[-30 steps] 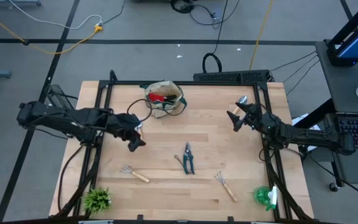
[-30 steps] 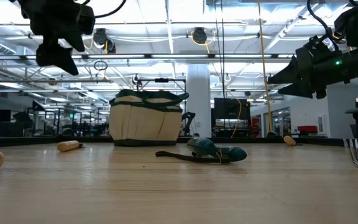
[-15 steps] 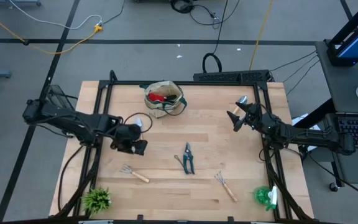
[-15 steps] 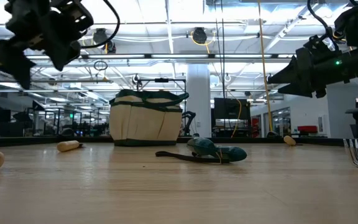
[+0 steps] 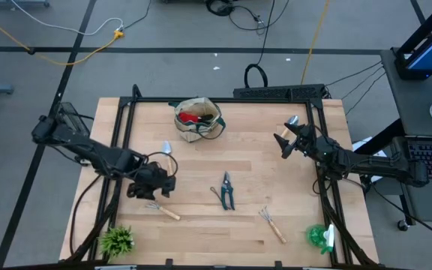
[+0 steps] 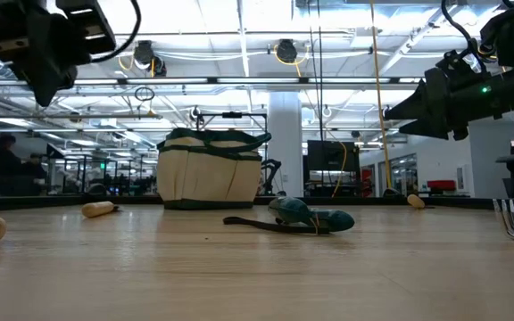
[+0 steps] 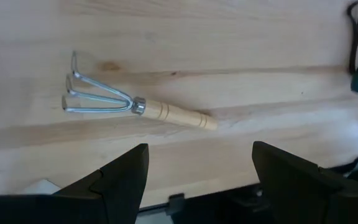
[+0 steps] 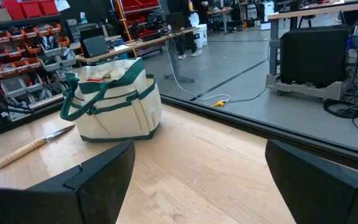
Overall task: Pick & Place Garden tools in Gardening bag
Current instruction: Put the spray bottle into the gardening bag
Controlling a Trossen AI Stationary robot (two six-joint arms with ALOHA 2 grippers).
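Note:
My left gripper [image 5: 153,184] is open and empty. It hovers just on the far side of a wooden-handled hand rake [image 5: 162,209], which lies flat ahead of the open fingers in the left wrist view [image 7: 129,106]. The beige gardening bag [image 5: 198,120] with green trim stands at the far middle, with red gloves [image 5: 192,117] inside. A trowel [image 8: 33,146] lies beside the bag. Dark pruning shears [image 5: 226,191] lie mid-table. A second hand rake [image 5: 271,223] and a green spray bottle [image 5: 321,237] lie near right. My right gripper [image 5: 285,142] is open and held above the table's right side.
A small leafy plant [image 5: 117,240] stands at the near left corner. A black frame rail [image 5: 223,100] runs along the table's edges. Bare wood lies between the bag and the shears. In the low view the shears [image 6: 293,217] lie in front of the bag [image 6: 211,169].
My left gripper has gone from beside the trowel near the bag toward the table's near edge and now stands by the left hand rake. My right arm and the tools have kept still.

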